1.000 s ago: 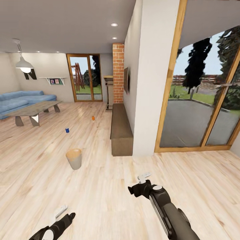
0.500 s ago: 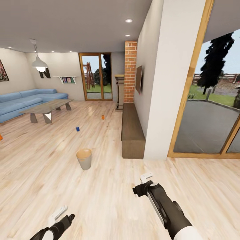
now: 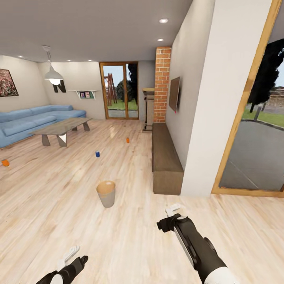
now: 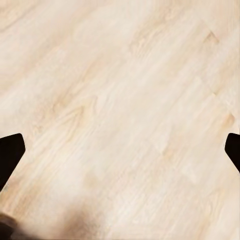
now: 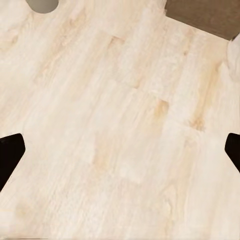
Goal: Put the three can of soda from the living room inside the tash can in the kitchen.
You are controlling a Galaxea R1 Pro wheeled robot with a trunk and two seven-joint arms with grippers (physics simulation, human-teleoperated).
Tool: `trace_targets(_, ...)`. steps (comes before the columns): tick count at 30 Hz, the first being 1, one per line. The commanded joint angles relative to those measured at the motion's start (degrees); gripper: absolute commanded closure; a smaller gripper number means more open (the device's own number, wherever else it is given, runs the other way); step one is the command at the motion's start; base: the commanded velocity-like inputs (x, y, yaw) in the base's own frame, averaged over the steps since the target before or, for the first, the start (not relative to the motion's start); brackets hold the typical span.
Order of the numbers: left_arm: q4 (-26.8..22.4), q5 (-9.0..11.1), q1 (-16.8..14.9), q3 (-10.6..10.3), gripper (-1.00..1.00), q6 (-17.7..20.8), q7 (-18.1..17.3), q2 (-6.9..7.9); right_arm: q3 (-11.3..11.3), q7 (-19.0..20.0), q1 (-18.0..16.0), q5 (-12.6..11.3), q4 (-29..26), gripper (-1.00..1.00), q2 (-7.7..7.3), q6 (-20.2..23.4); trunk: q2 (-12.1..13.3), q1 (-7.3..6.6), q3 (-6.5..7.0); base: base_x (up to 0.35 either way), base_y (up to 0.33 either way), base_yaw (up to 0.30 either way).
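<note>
View has swung left, exposing a third can (image 3: 5,162); all cans on floor, bin (image 3: 106,193) empty, both hands (image 3: 172,209) released, nothing done.

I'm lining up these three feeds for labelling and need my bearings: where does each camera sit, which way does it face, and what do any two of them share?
Head view: on the robot's head, looking forward and down the wood floor at the trash can, sofa and cans; left gripper and right gripper show.
Left wrist view: on the left arm, facing bare floor; dark fingertips at the edges.
Right wrist view: on the right arm, facing floor, a grey round edge, probably the trash can, and bench corner.
Shared: floor in all views.
</note>
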Motion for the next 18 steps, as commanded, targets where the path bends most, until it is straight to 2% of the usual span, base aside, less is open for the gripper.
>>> trace_targets(1,0.02,0.0,0.0,0.02,-1.0,0.02,-0.04,0.0,-0.11,-0.08,-0.18,-0.08,0.43,-1.0,0.04,0.89,0.0,0.0,-0.01,0.301,0.233,0.277)
trace_targets(5,0.05,0.01,-0.02,0.04,-1.0,0.08,-0.22,0.05,-0.34,-0.79,-1.13,-0.29,2.17,-1.0,0.19,2.09,0.0,0.0,-0.08,0.301,0.234,0.285)
trace_targets(10,2.09,0.08,-0.99,-0.03,-1.0,0.17,-0.52,0.08,-0.45,-3.82,-2.9,-0.7,5.57,-1.0,0.24,2.36,0.0,0.0,-0.2,0.301,0.22,0.291)
trace_targets(16,4.26,0.08,-2.06,-0.16,-1.0,0.18,-0.65,0.01,-0.51,-4.43,-3.25,-0.88,6.21,-1.0,0.25,2.28,0.0,0.0,-0.35,0.301,0.21,0.283)
trace_targets(18,4.42,0.1,-2.17,-0.32,-1.0,0.22,-0.82,-0.02,-1.35,-4.55,-3.29,-0.89,6.41,-1.0,0.25,2.22,0.0,0.0,-0.37,0.301,0.198,0.109)
